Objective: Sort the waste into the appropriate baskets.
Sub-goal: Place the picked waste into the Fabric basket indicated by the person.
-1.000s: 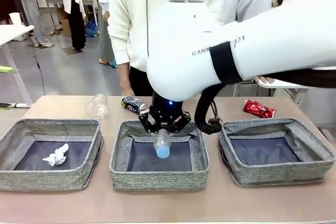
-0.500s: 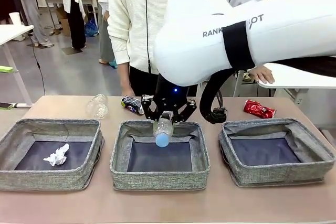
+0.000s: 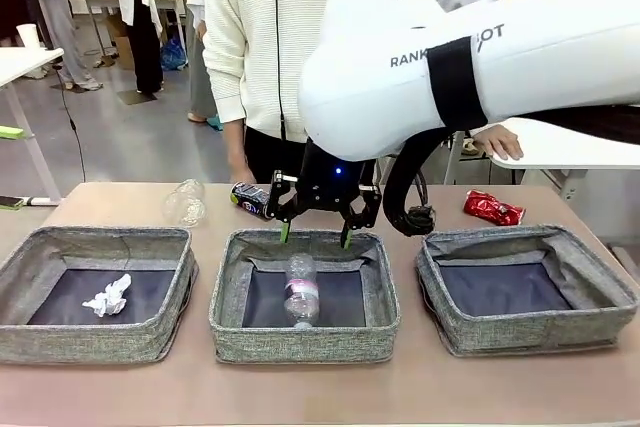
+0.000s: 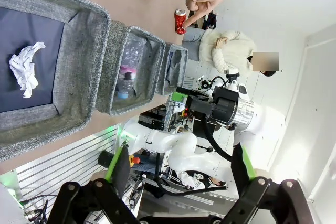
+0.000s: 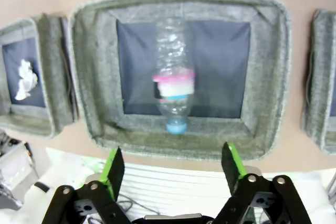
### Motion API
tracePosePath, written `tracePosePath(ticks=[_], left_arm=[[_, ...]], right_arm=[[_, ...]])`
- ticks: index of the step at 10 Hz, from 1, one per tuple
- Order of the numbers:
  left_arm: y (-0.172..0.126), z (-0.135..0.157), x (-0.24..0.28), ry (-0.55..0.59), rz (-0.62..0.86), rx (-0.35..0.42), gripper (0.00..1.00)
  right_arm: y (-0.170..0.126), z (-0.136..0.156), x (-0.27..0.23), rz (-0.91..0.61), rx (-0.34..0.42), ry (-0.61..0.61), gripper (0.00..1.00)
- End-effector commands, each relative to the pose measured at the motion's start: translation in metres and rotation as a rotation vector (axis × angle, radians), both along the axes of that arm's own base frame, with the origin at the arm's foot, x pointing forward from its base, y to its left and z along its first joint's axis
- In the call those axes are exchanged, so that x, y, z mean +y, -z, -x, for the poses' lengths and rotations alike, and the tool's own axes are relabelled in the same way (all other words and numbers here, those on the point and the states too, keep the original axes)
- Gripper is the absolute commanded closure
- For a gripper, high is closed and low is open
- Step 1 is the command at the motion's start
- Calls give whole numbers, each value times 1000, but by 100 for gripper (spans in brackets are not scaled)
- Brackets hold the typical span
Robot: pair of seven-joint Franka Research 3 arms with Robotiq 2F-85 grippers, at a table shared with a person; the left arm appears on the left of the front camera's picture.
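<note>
**Right gripper [image 3: 315, 235] spread over the middle basket [image 3: 228, 292], bottle inside**

The right gripper's green-padded fingers [image 5: 114, 166] stand wide apart with nothing between them, hovering just above the far rim of the middle basket. Directly below, the clear plastic bottle with pink label [image 3: 301, 290] is within that basket's walls, its blue cap toward the robot's side. It is blurred in the right wrist view, so I cannot tell whether it rests on the dark lining. The left gripper [image 4: 180, 165] is also spread and empty, off to the side of the table [image 3: 320, 387]. The left basket [image 3: 20, 267] holds the crumpled white tissue [image 3: 108, 296], and the right basket [image 3: 600, 282] shows its dark lining. Beyond the baskets on the table lie three things: the crushed clear bottle [image 3: 185, 203], the dark blue can [image 3: 252, 198] just behind the middle basket, and the crushed red can [image 3: 492, 208] behind the right basket. A person [image 3: 260, 47] stands at the far side
</note>
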State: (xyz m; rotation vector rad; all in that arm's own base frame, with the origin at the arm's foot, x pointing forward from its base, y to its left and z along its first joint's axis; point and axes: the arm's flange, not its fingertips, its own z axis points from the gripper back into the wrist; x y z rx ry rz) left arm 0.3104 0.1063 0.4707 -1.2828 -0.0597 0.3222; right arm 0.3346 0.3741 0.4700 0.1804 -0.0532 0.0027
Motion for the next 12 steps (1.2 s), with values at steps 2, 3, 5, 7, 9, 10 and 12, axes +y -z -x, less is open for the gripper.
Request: tracePosePath(ticks=[2,3,5,7,9,10,12], left_arm=[[-2,1,0,4,11,-6,0],[-2,1,0,4,11,-6,0],[-2,1,0,4,11,-6,0],[-2,1,0,4,11,-6,0],[-2,1,0,4,11,-6,0],[-2,1,0,4,11,-6,0],[-2,1,0,4,11,-6,0]], right_arm=[[3,4,-7,-47,13,3,0],[1,3,-9,-66,28,-4,0],[-11,-2,-27,-157,94,-54,0],[-45,-16,-100,-480,332,-216,0],[-57,-28,-185,-770,406,-172,0],[-57,-33,-227,-896,416,-132,0],[-53,-30,-312,-1014,362,4,0]])
